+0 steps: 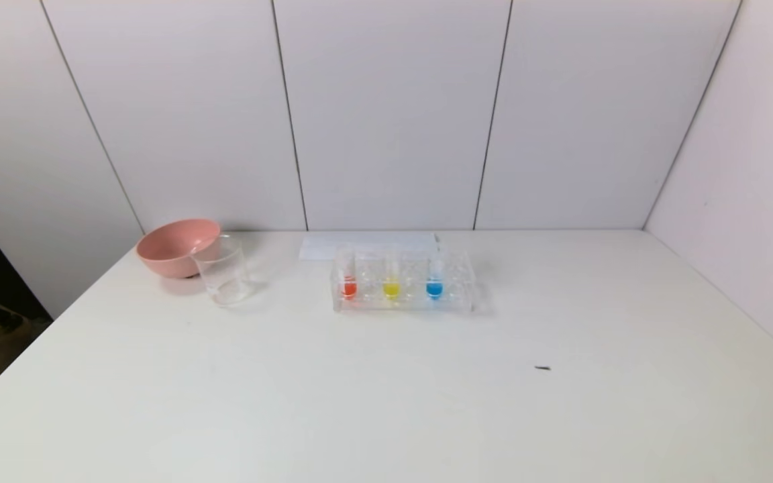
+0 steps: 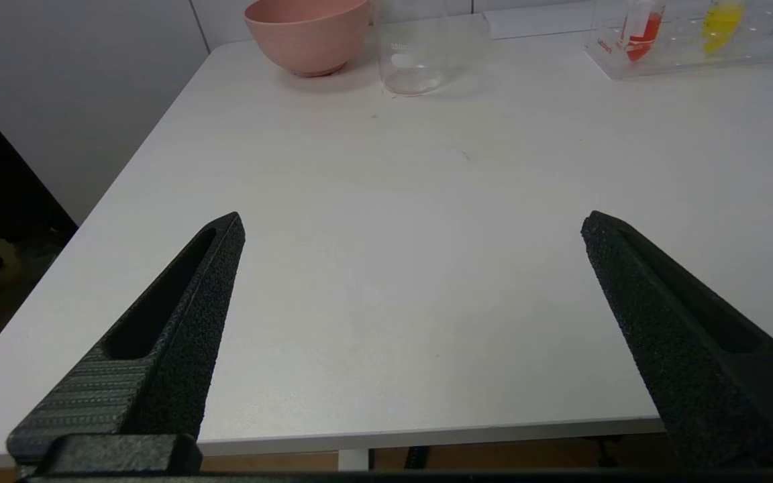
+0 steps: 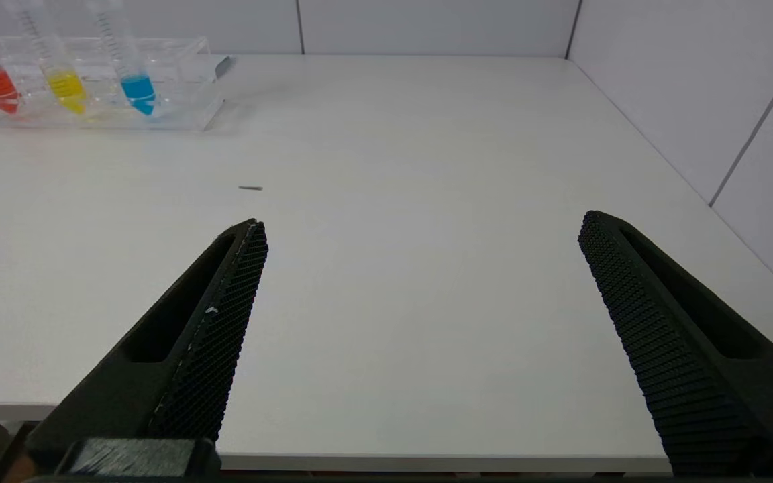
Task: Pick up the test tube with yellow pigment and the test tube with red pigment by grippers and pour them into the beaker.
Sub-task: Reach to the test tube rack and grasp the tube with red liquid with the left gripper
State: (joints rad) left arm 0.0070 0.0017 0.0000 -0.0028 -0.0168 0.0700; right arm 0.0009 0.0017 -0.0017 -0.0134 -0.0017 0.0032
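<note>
While three tubes stand upright in rack [image 1: 403,300] far ahead, my left gripper [image 2: 413,225] and right gripper [image 3: 420,225] hover at near bench [image 1: 386,402] edge, jaws wide, empty. Test tube with red pigment [image 1: 347,282] lies nearer left gripper, test tube with yellow pigment [image 1: 391,283] just right of it; beaker [image 1: 223,270] far left.

In front of me is a white table [image 1: 386,402]. On it stand a pink bowl [image 1: 175,247] and, touching it, the beaker [image 1: 223,272]. Near the middle is a clear rack [image 1: 405,295], a white paper [image 1: 366,244] just behind it, and a small dark speck [image 1: 543,367] lies nearer to me.
</note>
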